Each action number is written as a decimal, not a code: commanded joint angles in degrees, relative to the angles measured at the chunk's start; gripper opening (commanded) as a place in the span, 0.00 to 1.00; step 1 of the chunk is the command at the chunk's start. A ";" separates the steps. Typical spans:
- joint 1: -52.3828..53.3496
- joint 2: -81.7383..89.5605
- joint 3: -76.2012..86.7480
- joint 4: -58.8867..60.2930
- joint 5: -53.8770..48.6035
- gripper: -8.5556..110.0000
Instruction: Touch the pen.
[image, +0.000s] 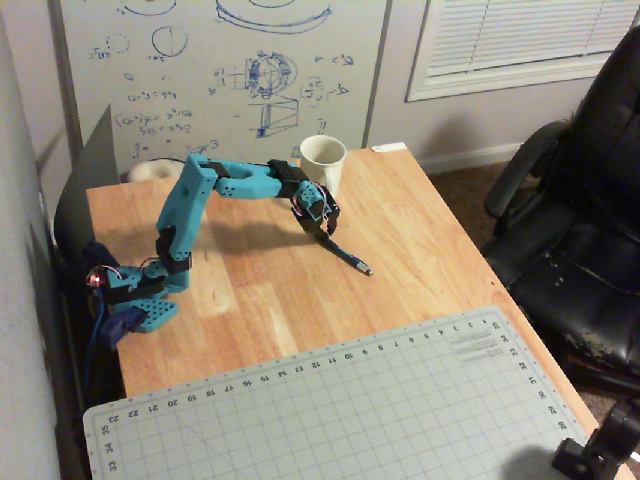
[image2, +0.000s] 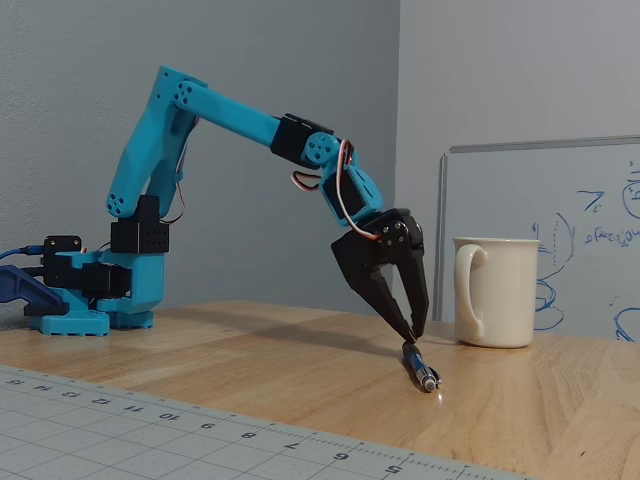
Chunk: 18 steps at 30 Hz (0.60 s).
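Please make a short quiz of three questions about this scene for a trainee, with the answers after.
1. True or false: the gripper has its fingertips down at the rear end of the pen in the fixed view.
2. Which thing stands on the table just behind the pen in the fixed view? A) a glass bottle B) a white mug C) a red box
3. Fill in: at the near edge of the table in the overhead view lies a grey cutting ____ with a ruled grid.

Key: 1 true; 2 B; 3 mat.
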 joint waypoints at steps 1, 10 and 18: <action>0.79 2.02 -4.48 0.35 -0.35 0.08; 0.70 1.23 -4.57 0.35 -0.35 0.08; 0.70 1.23 -4.31 0.35 -0.26 0.08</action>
